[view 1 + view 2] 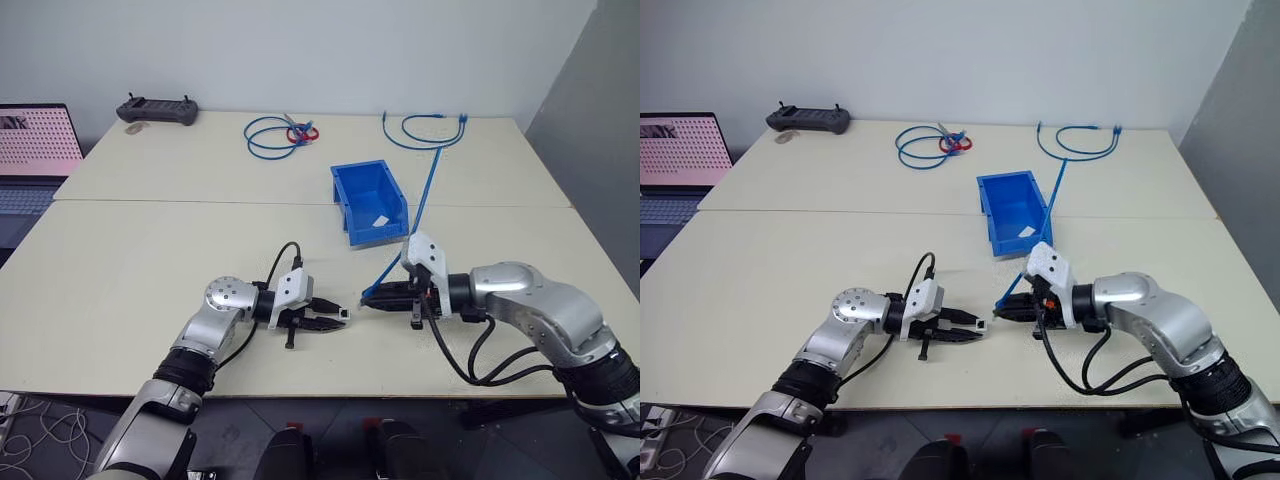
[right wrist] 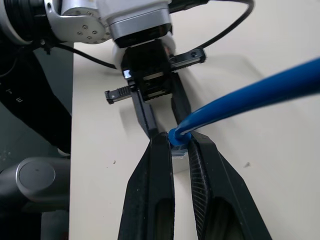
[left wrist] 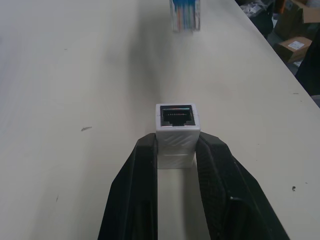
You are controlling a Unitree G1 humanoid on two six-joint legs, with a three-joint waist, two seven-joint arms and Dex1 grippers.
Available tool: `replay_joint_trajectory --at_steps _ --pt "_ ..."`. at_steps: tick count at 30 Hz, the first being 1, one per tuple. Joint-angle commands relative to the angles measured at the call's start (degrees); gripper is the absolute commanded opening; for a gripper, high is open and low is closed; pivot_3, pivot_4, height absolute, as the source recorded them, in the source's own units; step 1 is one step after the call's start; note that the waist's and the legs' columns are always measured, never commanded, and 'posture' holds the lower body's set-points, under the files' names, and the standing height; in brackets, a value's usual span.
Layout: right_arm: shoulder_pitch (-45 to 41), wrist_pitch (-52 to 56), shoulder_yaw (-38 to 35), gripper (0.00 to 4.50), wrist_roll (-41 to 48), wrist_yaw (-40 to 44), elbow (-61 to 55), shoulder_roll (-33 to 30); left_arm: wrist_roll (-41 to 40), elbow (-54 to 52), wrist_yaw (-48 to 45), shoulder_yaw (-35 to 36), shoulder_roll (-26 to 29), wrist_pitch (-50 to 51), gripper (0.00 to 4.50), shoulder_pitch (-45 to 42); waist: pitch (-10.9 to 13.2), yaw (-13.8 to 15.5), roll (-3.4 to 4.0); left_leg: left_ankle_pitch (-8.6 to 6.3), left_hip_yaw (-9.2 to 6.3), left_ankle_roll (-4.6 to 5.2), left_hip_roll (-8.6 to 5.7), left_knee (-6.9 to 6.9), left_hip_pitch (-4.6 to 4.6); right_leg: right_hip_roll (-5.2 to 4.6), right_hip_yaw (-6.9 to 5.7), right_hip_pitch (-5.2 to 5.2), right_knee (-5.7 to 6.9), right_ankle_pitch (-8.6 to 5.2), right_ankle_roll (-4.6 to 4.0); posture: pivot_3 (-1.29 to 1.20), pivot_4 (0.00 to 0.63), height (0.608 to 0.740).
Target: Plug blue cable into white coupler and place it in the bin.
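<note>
Pale surface (image 1: pixel 150 260) fills the frame, with the bin (image 1: pixel 368 201) at centre. Low centre, the left gripper (image 1: pixel 330 320) has its fingers nearly shut, clamping the coupler (image 3: pixel 177 126) with its dark socket facing the right gripper (image 1: pixel 372 298). That gripper's fingers are pinched tight on the plug end of the cable (image 1: pixel 428 190), which trails toward the upper right. Plug and socket sit just apart. Risk: a slight tilt or roll mismatch could jam the plug on the rim, or push the coupler out of its shallow grip.
</note>
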Motion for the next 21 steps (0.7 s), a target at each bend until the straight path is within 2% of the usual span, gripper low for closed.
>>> replay_joint_trajectory --at_steps 1,21 --pt "-0.3 -3.4 1.3 0.16 -3.7 1.4 0.0 1.4 1.9 0.6 0.5 -0.4 0.1 0.0 0.75 0.7 0.0 0.0 0.00 0.00 0.00 0.00 0.00 0.00 0.00 0.00 0.00 0.00 0.01 0.00 0.00 0.00 0.150 0.740" --pt "-1.7 -8.5 3.8 0.16 -14.0 5.9 7.7 7.2 1.9 -3.3 1.6 -0.4 0.7 1.8 0.75 3.0 0.0 0.0 -0.01 0.00 0.00 0.00 -0.03 0.02 0.02 -0.01 -0.01 0.01 0.02 0.05 -0.08 0.00 0.150 0.740"
